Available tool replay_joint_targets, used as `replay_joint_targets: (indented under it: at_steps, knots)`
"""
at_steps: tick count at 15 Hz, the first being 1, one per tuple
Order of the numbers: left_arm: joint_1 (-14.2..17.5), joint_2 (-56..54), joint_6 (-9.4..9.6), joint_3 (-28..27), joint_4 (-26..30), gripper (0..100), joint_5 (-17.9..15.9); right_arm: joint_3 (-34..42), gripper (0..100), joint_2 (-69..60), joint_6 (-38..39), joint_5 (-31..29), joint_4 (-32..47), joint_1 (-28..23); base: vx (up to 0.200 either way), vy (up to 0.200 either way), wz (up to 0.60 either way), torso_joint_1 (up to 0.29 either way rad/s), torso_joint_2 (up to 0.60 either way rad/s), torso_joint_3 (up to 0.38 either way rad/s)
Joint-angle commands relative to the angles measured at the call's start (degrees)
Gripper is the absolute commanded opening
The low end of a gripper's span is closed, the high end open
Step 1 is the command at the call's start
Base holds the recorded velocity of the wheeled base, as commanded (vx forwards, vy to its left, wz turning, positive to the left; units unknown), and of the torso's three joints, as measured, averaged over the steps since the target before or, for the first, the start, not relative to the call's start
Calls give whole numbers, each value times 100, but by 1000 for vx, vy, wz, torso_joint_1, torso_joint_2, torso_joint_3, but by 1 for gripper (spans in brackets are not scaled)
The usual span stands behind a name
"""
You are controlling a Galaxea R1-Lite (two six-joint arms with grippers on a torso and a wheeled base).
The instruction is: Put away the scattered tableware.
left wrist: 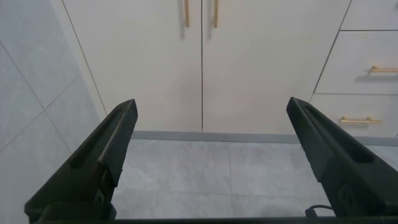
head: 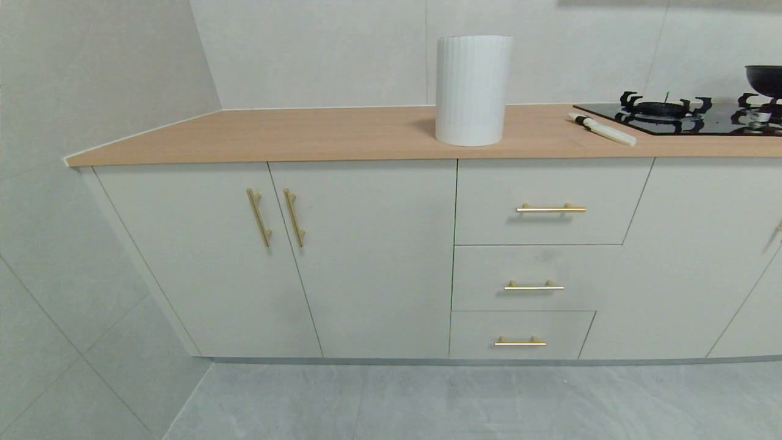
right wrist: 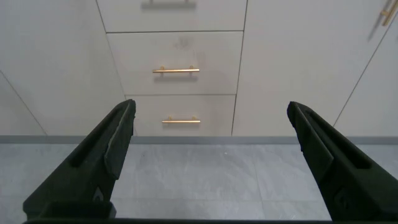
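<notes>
A white-handled knife (head: pixel 602 129) lies on the wooden countertop (head: pixel 317 131) just left of the black gas hob (head: pixel 684 117). A tall white ribbed cylindrical container (head: pixel 471 89) stands upright on the counter, left of the knife. My left gripper (left wrist: pixel 211 112) hangs low over the grey floor, open with nothing between its fingers, facing the double cabinet doors (left wrist: pixel 200 62). My right gripper (right wrist: pixel 211 112) is also open and holds nothing, low before the stack of drawers (right wrist: pixel 176 71).
Below the counter are two cabinet doors with gold handles (head: pixel 276 217) and three shut drawers (head: pixel 550 209). A dark pan (head: pixel 765 79) sits on the hob at the far right. A tiled wall (head: pixel 73 183) closes the left side. Grey floor tiles (head: pixel 464 403) stretch in front.
</notes>
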Motion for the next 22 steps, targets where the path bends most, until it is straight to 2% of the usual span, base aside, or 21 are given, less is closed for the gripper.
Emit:
replay_joint_targets:
  at_steps: [1, 11, 22]
  knots:
    - [0, -1, 1, 1, -1, 100, 2, 13, 100, 16, 6, -10, 37, 1, 0, 0, 0, 0, 0, 0]
    - [0, -1, 45, 10, -1, 100, -7, 13, 100, 16, -2, -1, 37, 1, 0, 0, 0, 0, 0, 0]
    - [0, -1, 36, 10, -1, 100, -7, 13, 100, 16, -2, 8, 37, 1, 200, 0, 0, 3, 2, 2]
